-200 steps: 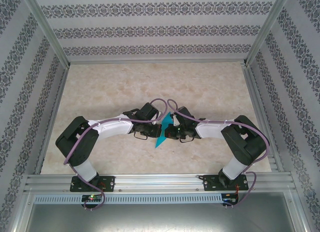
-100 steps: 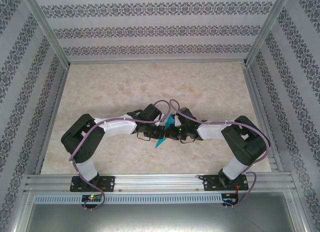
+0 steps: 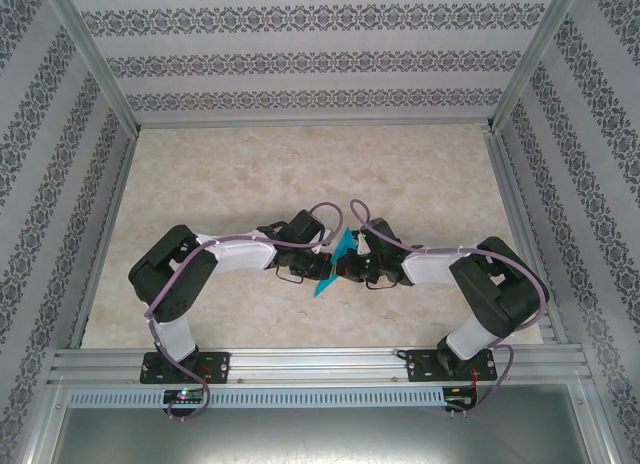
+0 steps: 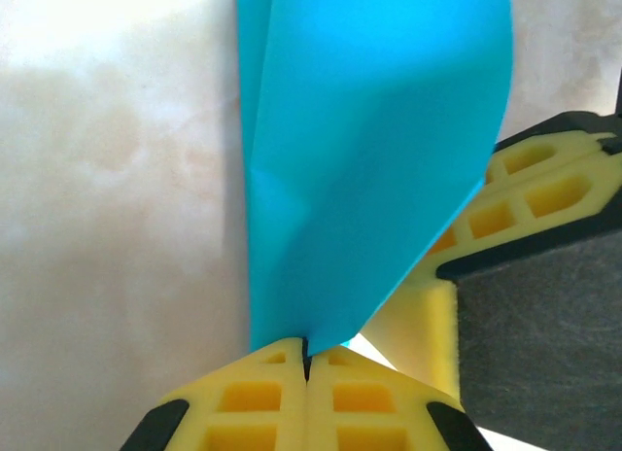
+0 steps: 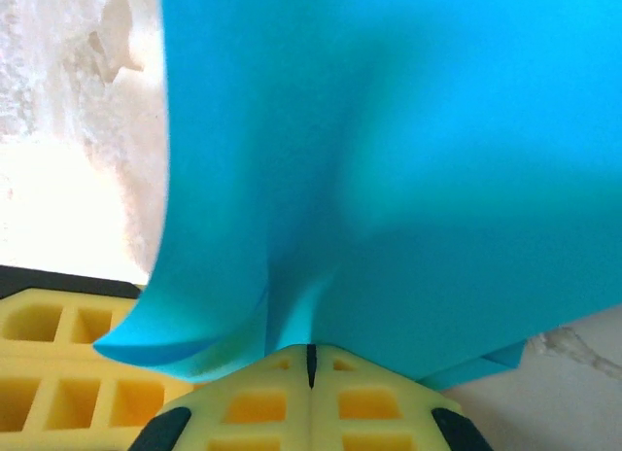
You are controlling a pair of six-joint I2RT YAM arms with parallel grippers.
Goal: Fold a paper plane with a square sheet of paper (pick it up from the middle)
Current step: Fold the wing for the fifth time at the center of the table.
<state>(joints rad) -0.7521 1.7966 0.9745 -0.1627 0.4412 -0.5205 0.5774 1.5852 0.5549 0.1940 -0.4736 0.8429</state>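
**Asker:** What had changed over the last second?

**Describer:** The square sheet of paper (image 3: 335, 261) had turned more edge-on to the overhead camera and showed as a narrower cyan sliver. Both arms had shifted to the right. The left arm (image 3: 175, 274) had brought its elbow in toward the middle, and the right arm (image 3: 500, 284) had pushed its elbow outward.

**Asker:** Where was the paper?

**Describer:** It was held off the table (image 3: 250, 174), between the two wrists, in the near middle of the surface. It stood roughly upright, with its pointed end angled toward the near edge and slightly left.

**Asker:** And the grippers around it?

**Describer:** From above, the left gripper (image 3: 320, 268) met the paper from the left and the right gripper (image 3: 350, 268) met it from the right, so the two sat almost nose to nose.

In the left wrist view, the left gripper (image 4: 306, 359) had its yellow jaws pressed together. A narrow corner of the sheet (image 4: 369, 159) was pinched in the seam between them. The paper rose away from the jaws, with a soft crease down its left part. A yellow finger of the right gripper (image 4: 515, 198) lay just behind the paper's right edge.

In the right wrist view, the right gripper (image 5: 311, 359) was likewise clamped on the sheet's lower edge, and the paper (image 5: 408, 159) buckled just above the pinch. A yellow finger of the left gripper (image 5: 58, 364) sat close beside it at lower left.

**Asker:** What lay beyond them?

**Describer:** There was a pale marbled tabletop, patterned walls (image 3: 320, 64) on three sides, and an aluminium rail (image 3: 320, 362) along the near edge that carried both arm bases.
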